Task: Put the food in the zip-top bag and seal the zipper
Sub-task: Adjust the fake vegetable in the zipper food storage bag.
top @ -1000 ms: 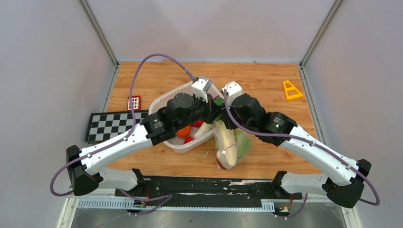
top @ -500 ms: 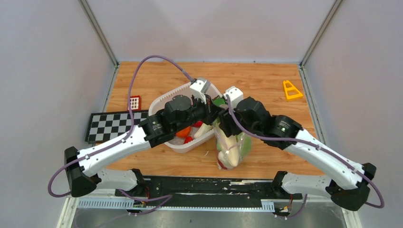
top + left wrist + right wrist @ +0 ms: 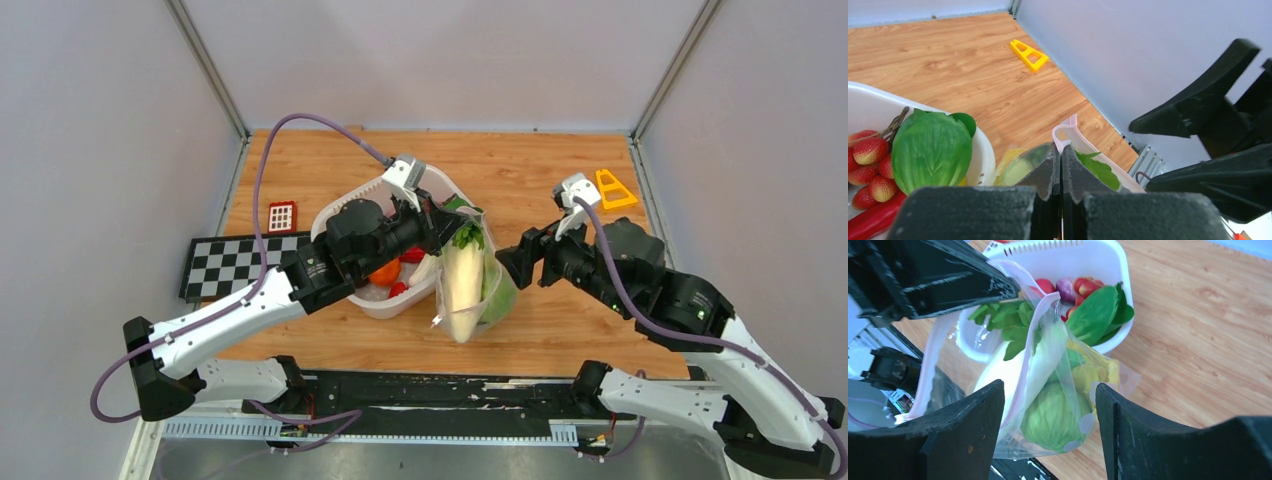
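Woodgrain tabletop [image 3: 530, 180] underlies floppy, clear zip-top bag [image 3: 482, 292].

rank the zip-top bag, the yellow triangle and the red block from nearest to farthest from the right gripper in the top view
From the right gripper:
1. zip-top bag, right beside it on its left.
2. yellow triangle, behind it, at the back right.
3. red block, far over on the left side.

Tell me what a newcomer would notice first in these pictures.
The clear zip-top bag, stuffed with a white radish and greens, is held up mid-table by the left gripper, pinching its pink zipper. The right gripper stands open beside it, and the white tub on its left holds more food.
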You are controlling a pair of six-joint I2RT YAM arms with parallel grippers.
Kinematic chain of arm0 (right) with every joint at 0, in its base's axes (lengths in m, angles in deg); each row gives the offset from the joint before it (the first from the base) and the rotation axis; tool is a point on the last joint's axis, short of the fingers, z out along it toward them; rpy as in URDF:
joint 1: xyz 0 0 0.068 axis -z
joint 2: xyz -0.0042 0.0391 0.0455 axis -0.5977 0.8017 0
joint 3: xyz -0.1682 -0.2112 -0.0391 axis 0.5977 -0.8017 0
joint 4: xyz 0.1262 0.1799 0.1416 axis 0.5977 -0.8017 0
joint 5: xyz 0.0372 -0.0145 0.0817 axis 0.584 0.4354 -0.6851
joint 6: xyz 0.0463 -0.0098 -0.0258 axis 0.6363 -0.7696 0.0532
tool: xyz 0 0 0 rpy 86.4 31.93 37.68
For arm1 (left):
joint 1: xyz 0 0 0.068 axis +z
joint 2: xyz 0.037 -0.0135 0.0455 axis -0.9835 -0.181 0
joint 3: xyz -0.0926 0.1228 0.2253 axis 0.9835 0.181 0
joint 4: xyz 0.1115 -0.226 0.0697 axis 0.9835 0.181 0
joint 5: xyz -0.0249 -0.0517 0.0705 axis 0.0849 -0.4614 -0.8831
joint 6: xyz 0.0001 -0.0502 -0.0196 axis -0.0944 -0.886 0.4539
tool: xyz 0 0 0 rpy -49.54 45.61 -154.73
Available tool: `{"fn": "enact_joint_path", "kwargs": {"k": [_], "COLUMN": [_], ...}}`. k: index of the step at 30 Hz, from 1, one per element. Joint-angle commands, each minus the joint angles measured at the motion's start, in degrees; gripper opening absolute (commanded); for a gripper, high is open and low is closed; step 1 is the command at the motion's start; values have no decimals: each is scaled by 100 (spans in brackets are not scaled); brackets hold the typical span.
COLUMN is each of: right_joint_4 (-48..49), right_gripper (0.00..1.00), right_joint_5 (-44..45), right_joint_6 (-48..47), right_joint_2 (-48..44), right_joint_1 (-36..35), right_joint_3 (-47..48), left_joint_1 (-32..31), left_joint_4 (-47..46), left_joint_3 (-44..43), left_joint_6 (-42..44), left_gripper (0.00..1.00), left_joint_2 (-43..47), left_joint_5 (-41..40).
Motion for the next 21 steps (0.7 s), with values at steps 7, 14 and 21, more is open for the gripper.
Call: {"fn": "enact_joint_path", "kwargs": {"k": [7,14,21], "right_joint_4": [364,379,806], "right_gripper": [43,0,0], "right_joint_5": [-152,-164,358], "right_joint_6": [545,510,1197], "right_joint_2": [580,335,70], "right_joint_1": [-2,-6,-2], "right_joint_3": [-276,-61,-327], "left_joint_1": [40,44,-130], "left_joint_4": [-652,-213,73], "left_joint_3": [-347,-623,-1117], "left_joint_6": [-53,105,364], "left_gripper": [0,0,0], "left_joint_2": [-95,-326,-1001], "left_joint_5": [88,-50,725]}}
